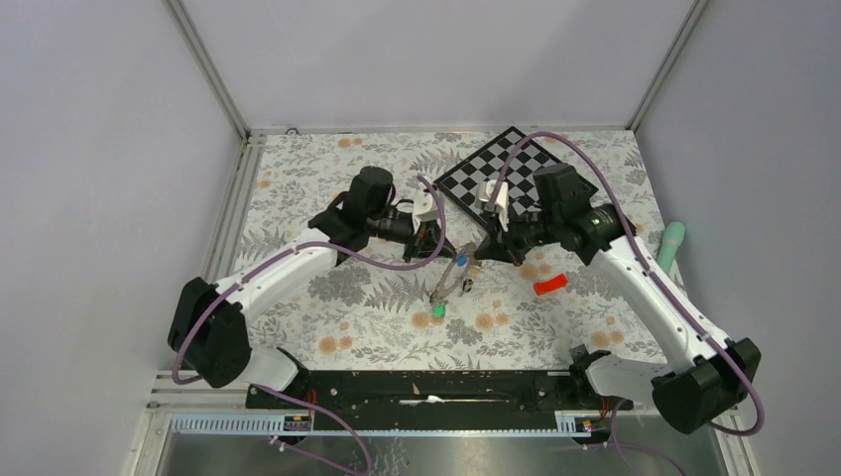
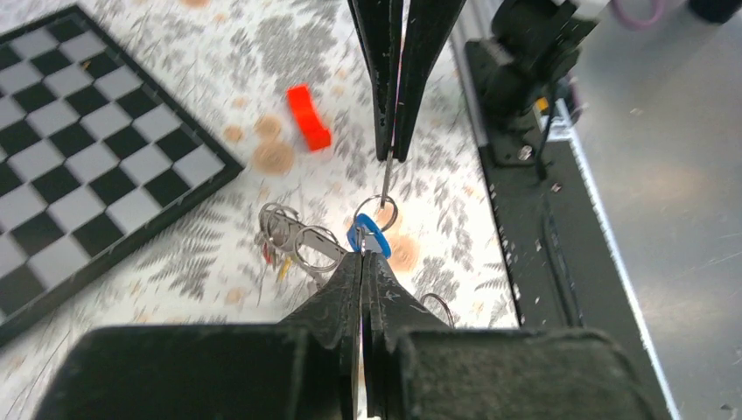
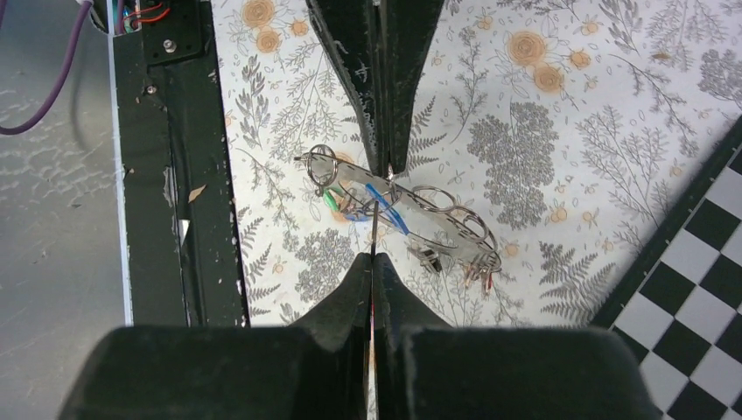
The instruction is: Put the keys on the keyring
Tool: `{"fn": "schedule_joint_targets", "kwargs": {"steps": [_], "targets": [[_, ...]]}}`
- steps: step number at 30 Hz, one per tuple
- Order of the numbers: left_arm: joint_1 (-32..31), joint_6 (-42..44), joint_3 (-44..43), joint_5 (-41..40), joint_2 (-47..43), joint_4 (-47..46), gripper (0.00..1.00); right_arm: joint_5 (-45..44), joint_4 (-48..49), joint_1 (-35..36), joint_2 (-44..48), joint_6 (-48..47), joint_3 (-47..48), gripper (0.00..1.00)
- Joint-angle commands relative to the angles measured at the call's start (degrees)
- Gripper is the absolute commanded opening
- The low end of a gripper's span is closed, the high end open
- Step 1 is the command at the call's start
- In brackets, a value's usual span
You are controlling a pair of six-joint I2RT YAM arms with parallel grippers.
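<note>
Floral tablecloth, plain grey walls, chequered board lay at rear, left gripper was clenched on blue key, right gripper pinched keyring edge-on, red block nearby.

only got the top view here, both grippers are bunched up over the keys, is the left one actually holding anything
Observer: Yes. In its wrist view the left gripper is shut, with the blue-tagged key right at its fingertips.
Operator: and the right one
Observer: The right gripper is shut on a thin metal piece seen edge-on. It may be the ring, but I cannot tell.
Operator: any other keys near them
Observer: A bunch of keys with red and yellow tags sits just beside the blue one. I cannot tell whether it is lifted off the table.
</note>
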State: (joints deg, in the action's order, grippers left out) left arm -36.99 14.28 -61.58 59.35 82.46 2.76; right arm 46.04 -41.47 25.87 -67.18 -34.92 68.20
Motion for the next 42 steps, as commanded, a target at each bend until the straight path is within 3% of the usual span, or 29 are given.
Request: {"fn": "schedule_joint_targets", "kwargs": {"steps": [1, 5, 9, 25, 33, 42], "targets": [[1.57, 14.35, -3.36, -11.49, -5.28, 16.87, 0.0, 0.4, 5.67, 1.99, -2.83, 2.56, 2.02, 0.0], [1.57, 16.89, -2.66, -17.7, -6.74, 20.26, 0.0, -2.63, 7.6, 2.04, -1.48, 1.7, -1.68, 0.0], [0.81, 17.79, -1.92, -17.26, -5.43, 20.49, 0.0, -5.52, 6.61, 0.99, 2.31, 0.96, -6.39, 0.0], [-14.38, 18.44, 1.74, -21.34, 11.43, 14.47, 0.0, -19.59, -6.68, -5.43, 13.07, -10.24, -23.44, 0.0], [-16.5, 13.89, 6.05, -19.25, 14.09, 5.95, 0.2, -22.31, -9.12, -7.26, 16.7, -11.97, -27.26, 0.0], [-15.07, 13.75, 9.31, -21.5, 11.4, 4.03, 0.29, -29.45, -9.9, -8.03, 15.36, -15.43, -27.22, 0.0]]}}
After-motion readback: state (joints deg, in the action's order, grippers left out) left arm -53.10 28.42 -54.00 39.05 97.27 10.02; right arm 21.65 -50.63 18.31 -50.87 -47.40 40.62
